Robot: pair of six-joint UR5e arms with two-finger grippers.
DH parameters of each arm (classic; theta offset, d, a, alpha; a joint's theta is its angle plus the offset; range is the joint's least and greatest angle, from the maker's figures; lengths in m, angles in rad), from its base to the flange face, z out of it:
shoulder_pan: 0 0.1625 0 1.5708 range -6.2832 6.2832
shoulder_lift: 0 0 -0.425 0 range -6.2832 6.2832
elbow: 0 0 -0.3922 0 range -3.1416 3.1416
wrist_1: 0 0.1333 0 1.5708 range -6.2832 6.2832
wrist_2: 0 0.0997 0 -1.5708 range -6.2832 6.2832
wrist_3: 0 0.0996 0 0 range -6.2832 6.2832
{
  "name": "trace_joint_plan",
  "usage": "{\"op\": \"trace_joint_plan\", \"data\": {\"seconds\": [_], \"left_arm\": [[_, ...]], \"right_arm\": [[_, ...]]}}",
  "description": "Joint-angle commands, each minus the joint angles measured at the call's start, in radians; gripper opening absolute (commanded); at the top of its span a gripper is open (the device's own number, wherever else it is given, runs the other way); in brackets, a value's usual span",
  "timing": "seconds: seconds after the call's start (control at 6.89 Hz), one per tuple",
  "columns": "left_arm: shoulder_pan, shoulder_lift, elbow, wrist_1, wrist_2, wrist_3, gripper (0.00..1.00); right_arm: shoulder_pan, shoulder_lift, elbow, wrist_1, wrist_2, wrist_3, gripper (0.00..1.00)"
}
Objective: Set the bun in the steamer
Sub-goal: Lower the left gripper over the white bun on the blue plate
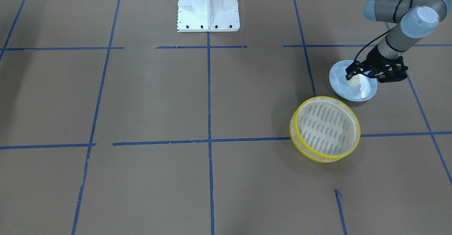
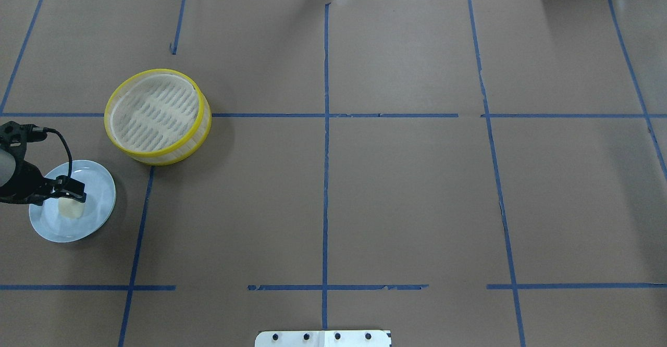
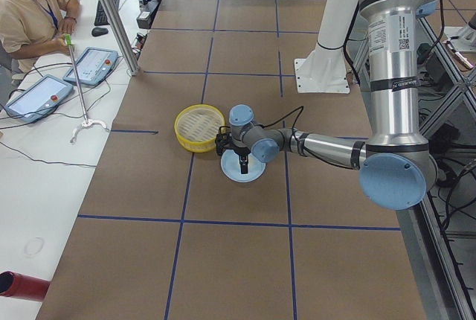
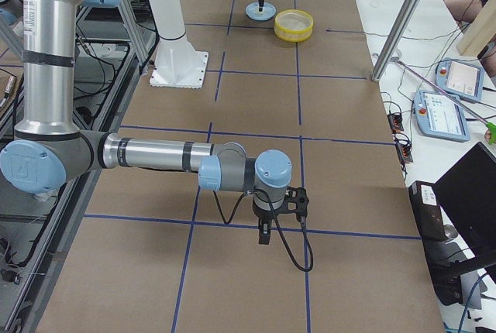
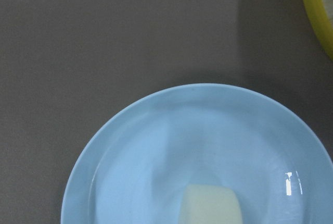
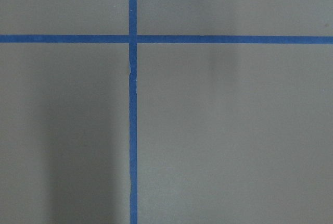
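The bun (image 1: 353, 82) is a small cream-white lump lying on a pale blue plate (image 1: 363, 90). It also shows in the overhead view (image 2: 71, 208) and at the bottom of the left wrist view (image 5: 210, 204). My left gripper (image 1: 355, 74) hangs just above the bun, fingers apart, holding nothing; overhead it sits over the plate (image 2: 99, 190). The steamer (image 1: 326, 127), yellow-rimmed and empty, stands beside the plate (image 2: 155, 110). My right gripper (image 4: 263, 236) shows only in the exterior right view, far from both, well above the table; it is open.
Brown paper with blue tape lines covers the table. The white robot base (image 1: 208, 9) stands at the middle of the robot's edge. A yellow arc of the steamer rim (image 5: 317, 15) shows top right in the left wrist view. An operator (image 3: 30, 15) sits with tablets beyond the table.
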Motion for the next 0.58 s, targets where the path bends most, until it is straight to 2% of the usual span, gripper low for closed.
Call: {"op": "trace_joint_plan", "data": {"seconds": [0.0,0.44], "left_arm": [[0.027,-0.001,-0.002,0.020,0.027,-0.003,0.96],[0.025,-0.002,-0.011,0.020,0.027,-0.001,0.64]], "right_arm": [[0.000,0.000,0.000,0.000,0.000,0.000,1.00],[0.000,0.000,0.000,0.000,0.000,0.000,1.00]]}}
